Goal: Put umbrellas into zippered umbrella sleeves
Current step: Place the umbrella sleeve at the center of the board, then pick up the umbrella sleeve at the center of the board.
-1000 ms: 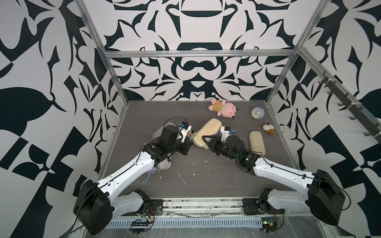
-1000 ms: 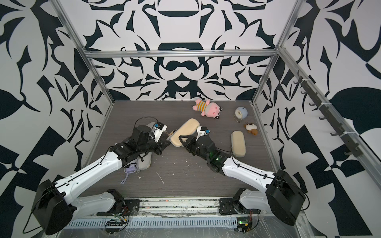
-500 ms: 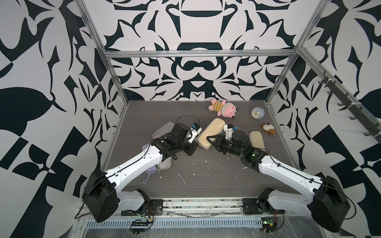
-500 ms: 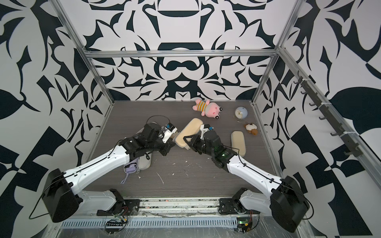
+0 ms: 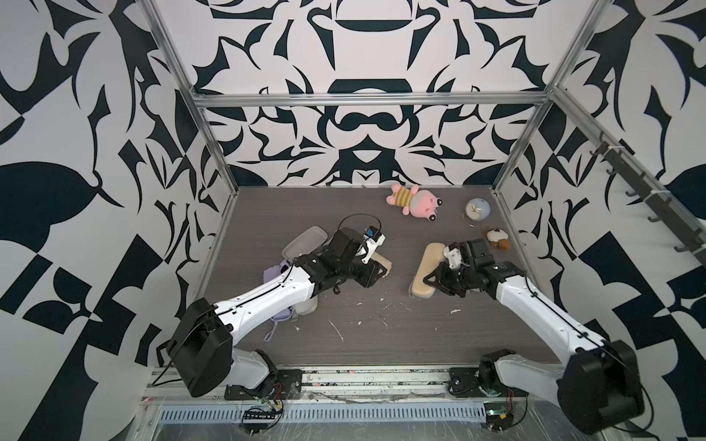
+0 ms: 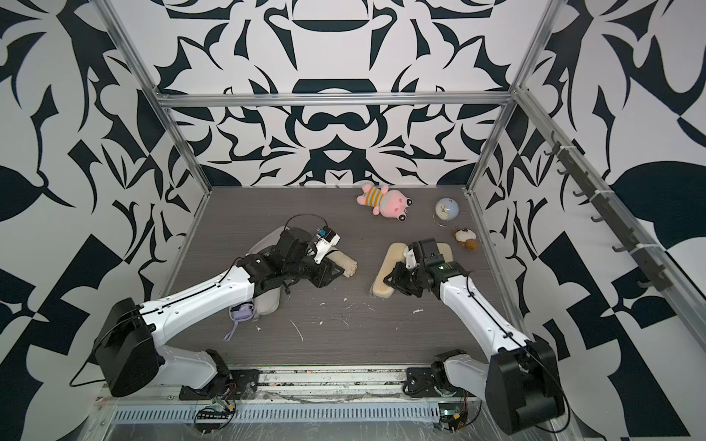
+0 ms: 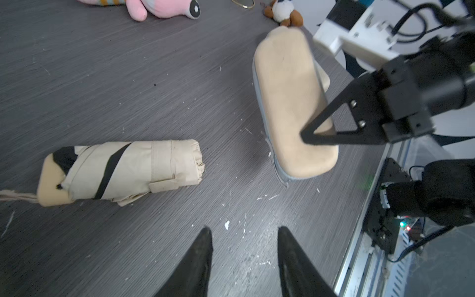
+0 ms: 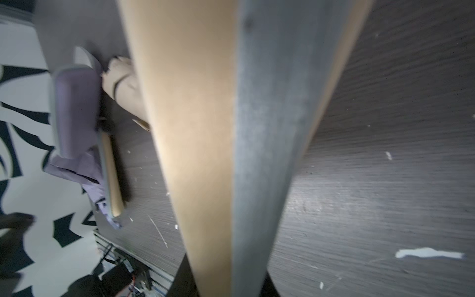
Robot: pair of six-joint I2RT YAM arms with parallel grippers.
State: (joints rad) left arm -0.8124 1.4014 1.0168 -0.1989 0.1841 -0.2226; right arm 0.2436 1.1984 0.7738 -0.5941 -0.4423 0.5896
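Left wrist view is showing the cream umbrella [image 7: 123, 172] whole, lying flat on the desk [image 7: 128, 77] off to one side of the left gripper [image 7: 243, 230], which is released, nothing between its jaws. In both top views that gripper's body is hiding most of the umbrella. Further right, well apart from the umbrella, the right gripper [image 5: 433, 284] is grasping the beige sleeve [image 5: 426, 267] at its near end, and only the right wrist view is showing its grey zip edge [image 8: 262, 128] close up.

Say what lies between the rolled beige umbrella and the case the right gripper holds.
Only bare, white-flecked table between umbrella and case; left wrist view shows it.
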